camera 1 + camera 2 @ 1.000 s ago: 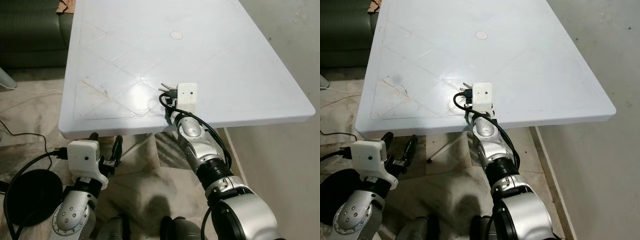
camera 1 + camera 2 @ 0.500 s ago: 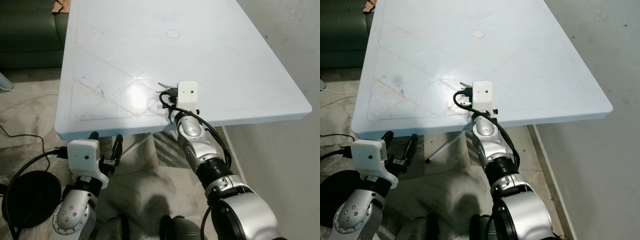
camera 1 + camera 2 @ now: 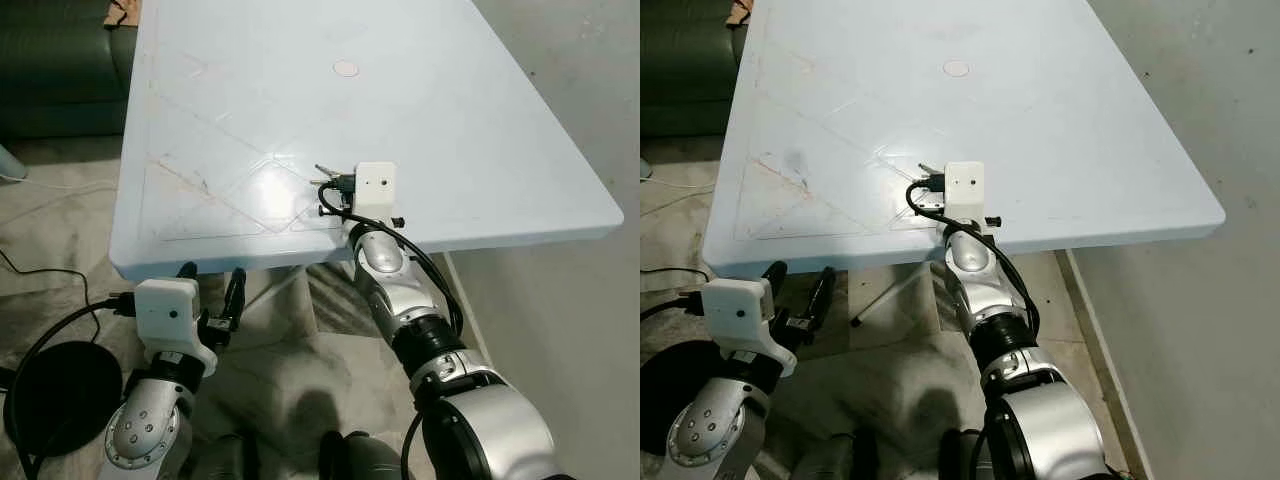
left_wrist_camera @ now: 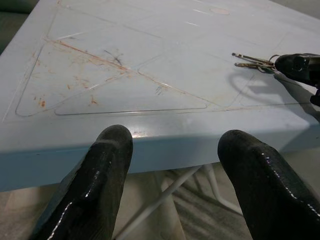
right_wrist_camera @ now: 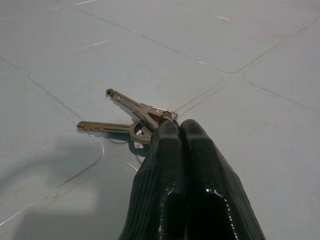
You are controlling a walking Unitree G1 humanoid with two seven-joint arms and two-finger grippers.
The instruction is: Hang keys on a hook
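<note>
Two silver keys (image 5: 131, 116) on a ring lie flat on the pale blue table (image 3: 300, 100), near its front edge. My right gripper (image 5: 179, 125) reaches over that edge, its two black fingers pressed together at the key ring, shut on the keys (image 3: 328, 173). The white wrist box (image 3: 375, 186) covers most of that gripper from above. My left gripper (image 3: 212, 282) is held open just in front of the table's front edge, with nothing between its fingers (image 4: 102, 175). No hook is in view.
A dark green sofa (image 3: 60, 60) stands beyond the table's far left corner. A black round base (image 3: 55, 395) with a cable lies on the floor at the left. A grey wall (image 3: 590, 90) runs along the right. Table legs (image 3: 300, 290) cross under the front edge.
The whole picture has shifted slightly, so the camera moved. My right gripper has closed at the key ring and the keys still lie on the table.
</note>
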